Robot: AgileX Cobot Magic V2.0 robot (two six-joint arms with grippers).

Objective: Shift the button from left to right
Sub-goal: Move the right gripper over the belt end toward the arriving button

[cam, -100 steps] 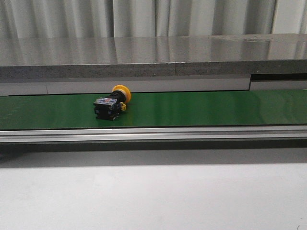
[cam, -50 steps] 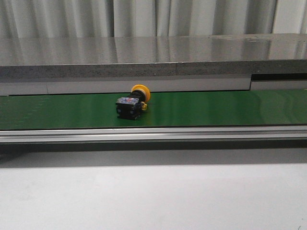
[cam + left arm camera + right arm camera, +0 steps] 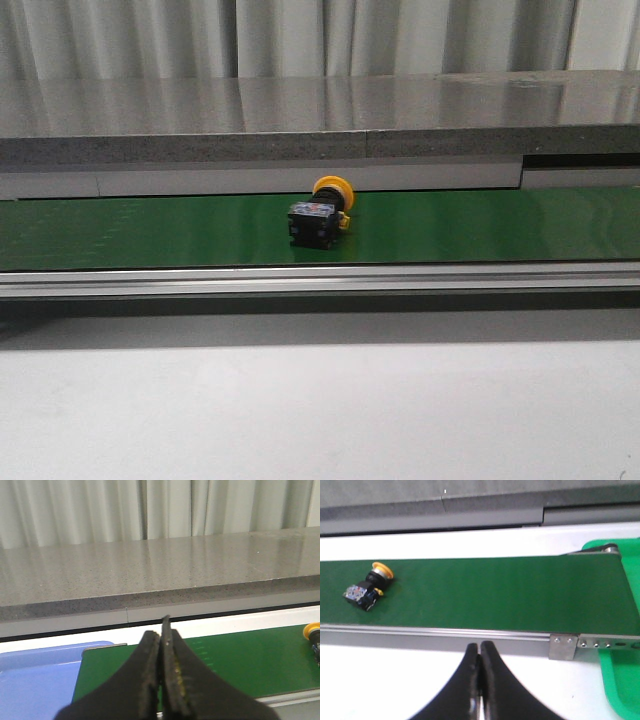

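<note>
The button [image 3: 318, 215], a black blocky body with a round yellow-orange cap, lies on its side on the green conveyor belt [image 3: 480, 225] near the middle. It also shows in the right wrist view [image 3: 367, 587] and, only part of its cap and body, in the left wrist view [image 3: 314, 632]. My left gripper [image 3: 161, 630] is shut and empty over the belt's left end. My right gripper [image 3: 480, 652] is shut and empty in front of the belt rail, well to the right of the button. Neither gripper shows in the front view.
A blue tray [image 3: 35, 680] sits at the belt's left end. A green tray [image 3: 620, 680] sits at the belt's right end. A grey stone ledge [image 3: 320, 120] runs behind the belt, an aluminium rail [image 3: 320, 278] along its front. White table [image 3: 320, 410] lies in front.
The button has travelled to the right along the belt, from left of centre to the middle. The grippers are not seen in the earlier frames.
</note>
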